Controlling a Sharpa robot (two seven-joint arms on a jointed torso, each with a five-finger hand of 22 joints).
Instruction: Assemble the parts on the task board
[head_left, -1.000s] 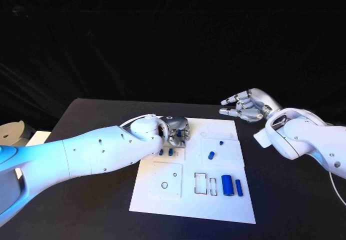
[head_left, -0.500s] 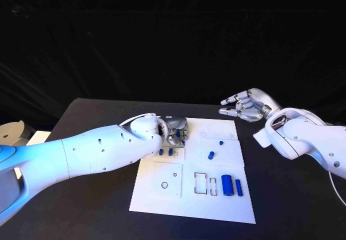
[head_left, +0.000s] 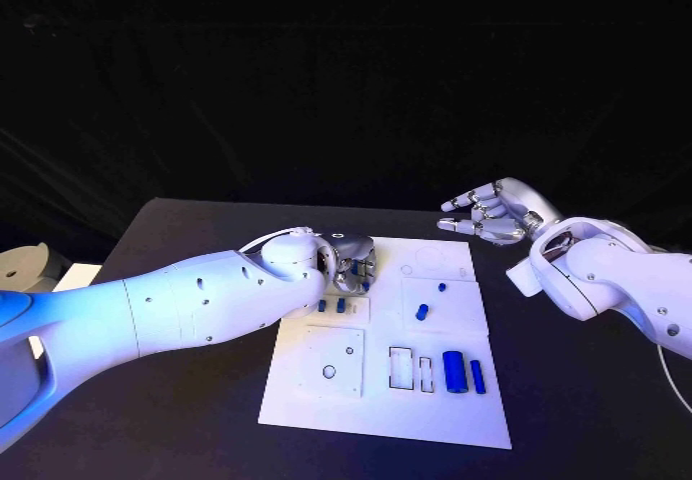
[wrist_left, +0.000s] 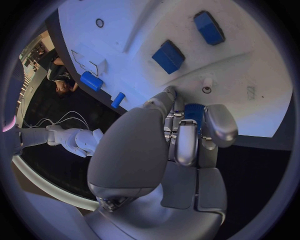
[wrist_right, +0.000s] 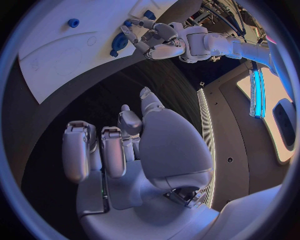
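The white task board (head_left: 378, 400) lies in the middle of the black table. My left hand (head_left: 351, 260) hovers over its far left part. In the left wrist view its fingers (wrist_left: 186, 141) curl around a small blue part (wrist_left: 194, 112). Just in front of that hand two small blue parts (head_left: 333, 305) lie on the board. Further right are a short blue peg (head_left: 423, 311) and a tiny one (head_left: 440, 286). A large blue cylinder (head_left: 454, 370) and a thin blue bar (head_left: 477, 375) lie near the right edge. My right hand (head_left: 495, 212) hangs beyond the board's far right corner, fingers loosely bent, holding nothing.
Rectangular recesses (head_left: 402, 367) and a small round hole (head_left: 330, 370) mark the board's near half. A pale round object (head_left: 22, 265) sits past the table's left edge. Bare black table (head_left: 577, 400) lies on both sides of the board.
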